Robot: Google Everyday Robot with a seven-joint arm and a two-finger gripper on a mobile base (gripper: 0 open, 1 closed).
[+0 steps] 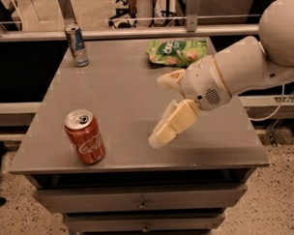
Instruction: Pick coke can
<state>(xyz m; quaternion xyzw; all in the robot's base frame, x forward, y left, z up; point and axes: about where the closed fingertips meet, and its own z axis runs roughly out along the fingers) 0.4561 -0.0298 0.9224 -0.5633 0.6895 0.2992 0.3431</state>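
Near front-left corner of grey metal tabletop point(121, 86): upright red aluminium coke can point(85, 137), white cursive script on side, silver top with pull tab. Toward front edge centre: cream two-finger gripper point(158, 111), fingers spread, grasping nothing, apart from can.

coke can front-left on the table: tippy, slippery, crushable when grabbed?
The coke can stands upright, taller than wide, near the front edge of the table: an off-centre nudge would probably tip it, and it could roll. Its top looks opened, so possibly light and easily dented. Smooth sides may slip. The gripper, open, hovers over mid-table, not touching it.
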